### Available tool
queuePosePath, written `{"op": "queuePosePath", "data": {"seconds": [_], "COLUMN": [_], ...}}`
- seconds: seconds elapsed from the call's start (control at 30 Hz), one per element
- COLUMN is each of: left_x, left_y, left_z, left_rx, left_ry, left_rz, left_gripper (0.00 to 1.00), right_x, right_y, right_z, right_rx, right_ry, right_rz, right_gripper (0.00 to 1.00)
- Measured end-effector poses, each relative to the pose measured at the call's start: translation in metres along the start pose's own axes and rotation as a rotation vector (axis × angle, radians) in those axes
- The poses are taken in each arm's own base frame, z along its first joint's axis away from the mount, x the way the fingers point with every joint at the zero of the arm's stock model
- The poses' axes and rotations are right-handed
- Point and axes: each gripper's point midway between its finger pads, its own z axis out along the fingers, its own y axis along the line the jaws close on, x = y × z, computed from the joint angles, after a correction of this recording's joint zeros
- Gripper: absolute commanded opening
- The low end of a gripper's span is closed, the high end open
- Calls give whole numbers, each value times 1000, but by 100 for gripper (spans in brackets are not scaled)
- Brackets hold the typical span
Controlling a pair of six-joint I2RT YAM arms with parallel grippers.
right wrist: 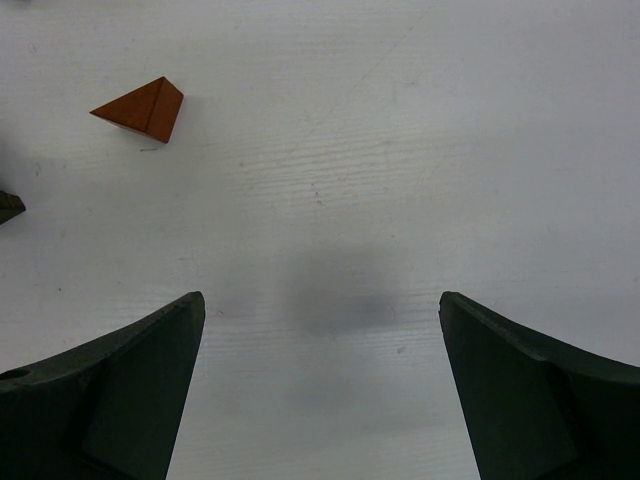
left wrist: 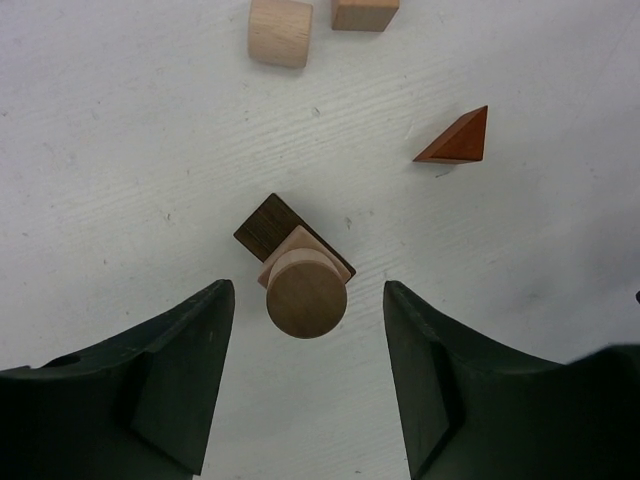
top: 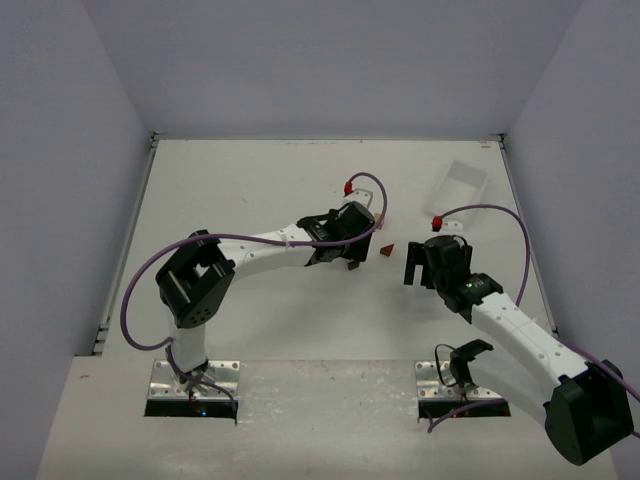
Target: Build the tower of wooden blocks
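Note:
The tower stands right under my left gripper [left wrist: 308, 288]: a dark brown flat block [left wrist: 264, 226] at the base, a pale block [left wrist: 298, 246] on it, and a tan cylinder [left wrist: 307, 296] on top. The left jaws are open on either side of the cylinder and do not touch it. A reddish-brown wedge [left wrist: 458, 140] lies apart to the right; it also shows in the right wrist view [right wrist: 142, 108] and the top view [top: 387, 250]. A pale cylinder [left wrist: 280, 32] and a tan cube [left wrist: 364, 12] lie farther off. My right gripper [right wrist: 322, 300] is open and empty over bare table.
A clear plastic tray [top: 460, 188] sits at the back right. The left arm [top: 260, 250] reaches across the middle of the table; the right gripper [top: 415, 265] hangs just right of the wedge. White walls close off the table's sides and back.

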Motion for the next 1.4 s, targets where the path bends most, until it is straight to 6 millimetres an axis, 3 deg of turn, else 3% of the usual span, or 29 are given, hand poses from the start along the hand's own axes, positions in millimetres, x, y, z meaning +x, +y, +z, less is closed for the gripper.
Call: {"op": "queuePosePath", "data": {"seconds": [0.07, 0.17, 0.4, 0.63, 0.73, 0.87, 0.97, 1.03, 1.13, 1.23, 1.4], "left_x": [0, -3, -30, -81, -83, -76, -48, -29, -7, -3, -2], "left_y": [-1, -6, -23, -24, 1, 61, 116, 141, 156, 162, 167], "left_z": [0, -1, -29, -93, -115, -117, -107, -103, -106, -113, -120], "left_rx": [5, 32, 140, 232, 231, 153, 37, -28, -70, -83, -92], "left_ry": [-1, -5, -70, -252, -306, -340, -314, -296, -282, -301, -336], "left_rz": [4, 2, 1, -42, -88, -202, -292, -332, -360, -382, -398], "left_gripper": [90, 100, 100, 100, 100, 100, 100, 100, 100, 100, 100], "right_x": [0, 1, -1, -7, -9, -8, -8, -8, -11, -22, -69], "right_y": [1, 3, 5, 7, 8, 9, 11, 14, 21, 35, 75], "right_z": [0, 0, -2, -6, -7, -8, -6, -5, -3, 2, 13], "right_rx": [-5, -16, -31, -48, -55, -62, -66, -74, -95, -139, -307], "right_ry": [2, 5, -2, -27, -36, -34, -23, -14, 8, 23, -29], "right_rz": [0, 0, 4, 15, 19, 23, 20, 17, 11, -12, -247], "right_gripper": [99, 99, 99, 99, 99, 99, 99, 99, 99, 99, 99]}}
